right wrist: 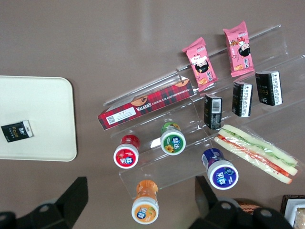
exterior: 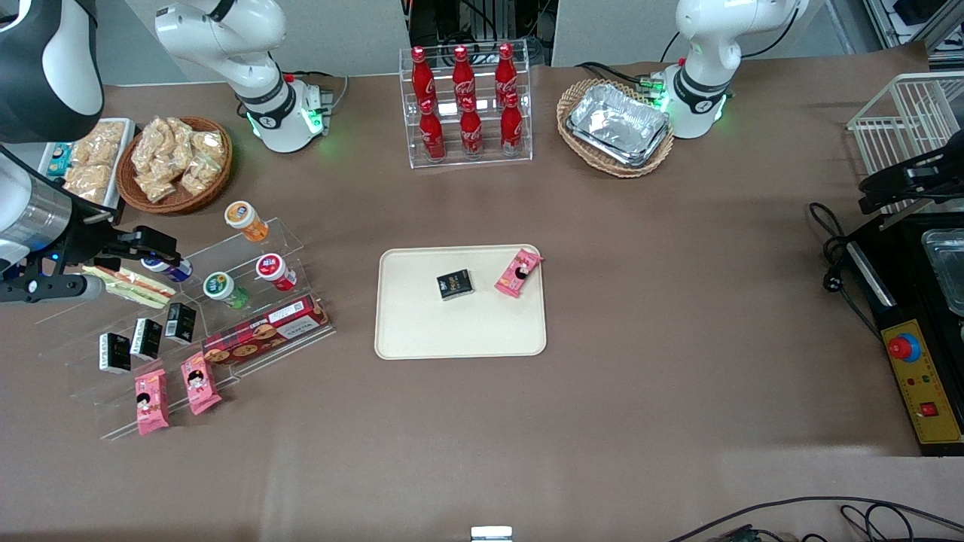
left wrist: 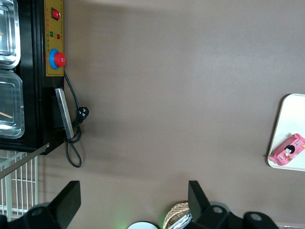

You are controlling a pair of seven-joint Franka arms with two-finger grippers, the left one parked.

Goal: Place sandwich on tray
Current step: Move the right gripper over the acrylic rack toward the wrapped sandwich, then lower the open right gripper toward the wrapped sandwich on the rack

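The sandwich (exterior: pixel 128 286), clear-wrapped with pale bread and red and green stripes, lies on a clear acrylic step shelf (exterior: pixel 226 316) toward the working arm's end of the table. It also shows in the right wrist view (right wrist: pixel 255 152). The cream-beige tray (exterior: pixel 459 331) lies flat at the table's middle, with a small black box (exterior: pixel 455 284) and a pink snack packet (exterior: pixel 518 272) on it. A bare part of the tray shows in the right wrist view (right wrist: pixel 43 105). My right gripper (exterior: pixel 151 245) hangs above the shelf, beside the sandwich, open and empty (right wrist: pixel 140 187).
The shelf also holds a red cookie box (right wrist: pixel 145 104), several small round bottles, black boxes and two pink packets (right wrist: pixel 201 63). A wicker basket of snacks (exterior: pixel 175 162), a rack of cola bottles (exterior: pixel 465 105) and a basket of foil trays (exterior: pixel 617 124) stand farther from the front camera.
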